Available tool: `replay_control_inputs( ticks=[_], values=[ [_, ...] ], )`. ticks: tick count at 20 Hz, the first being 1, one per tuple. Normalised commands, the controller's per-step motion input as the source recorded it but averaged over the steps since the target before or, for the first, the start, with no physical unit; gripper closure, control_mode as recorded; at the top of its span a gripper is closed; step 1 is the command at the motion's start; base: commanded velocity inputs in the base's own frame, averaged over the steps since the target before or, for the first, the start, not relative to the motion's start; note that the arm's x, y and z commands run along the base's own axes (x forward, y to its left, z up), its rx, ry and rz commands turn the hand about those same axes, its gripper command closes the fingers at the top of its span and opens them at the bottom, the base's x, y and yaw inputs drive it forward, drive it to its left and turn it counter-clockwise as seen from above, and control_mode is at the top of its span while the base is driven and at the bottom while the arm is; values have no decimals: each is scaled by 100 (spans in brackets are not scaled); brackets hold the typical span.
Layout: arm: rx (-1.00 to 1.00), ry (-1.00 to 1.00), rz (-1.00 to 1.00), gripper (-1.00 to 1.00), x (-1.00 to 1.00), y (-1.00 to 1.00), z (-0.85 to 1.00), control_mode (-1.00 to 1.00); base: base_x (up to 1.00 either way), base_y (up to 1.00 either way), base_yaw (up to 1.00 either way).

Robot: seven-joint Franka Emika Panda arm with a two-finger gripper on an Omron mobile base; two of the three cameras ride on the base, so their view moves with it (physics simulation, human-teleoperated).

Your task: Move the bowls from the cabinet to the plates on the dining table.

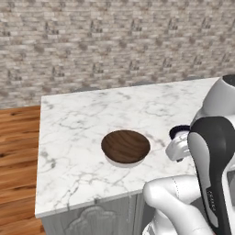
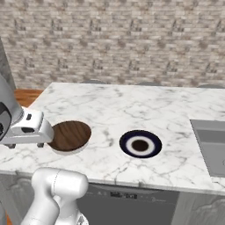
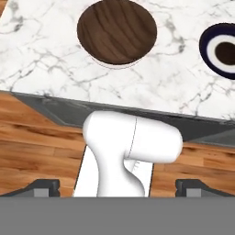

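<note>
Gripper (image 3: 117, 187): fingertips at the two lower corners of the hand view, spread wide apart, nothing between them.

Dark wood bowl (image 1: 125, 146): one, on a pale plate (image 3: 120, 65) whose rim just shows beneath it, near the front edge of the dining table (image 1: 82, 124).

Navy plate (image 2: 140, 144): one, bare, beside the bowl and apart from it; whole in the right base view, mostly hidden behind the arm in the left.

Grey inset panel (image 2: 211, 147): one, at the table's right in the right base view.

Arm: folded low before the table edge, hand drawn back above the wooden floor (image 1: 18, 151).
</note>
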Motion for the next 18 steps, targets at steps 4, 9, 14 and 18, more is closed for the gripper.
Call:
replay_control_inputs(
  ticks=[4,9,14,18],
  values=[
    [0,0,0,-100,0,0,0,100,-72,0,4],
    [0,0,0,-100,0,0,0,100,-87,8,11],
    [0,0,0,-100,0,0,0,100,-51,66,26],
    [0,0,0,-100,0,0,0,100,25,41,50]
  ],
)
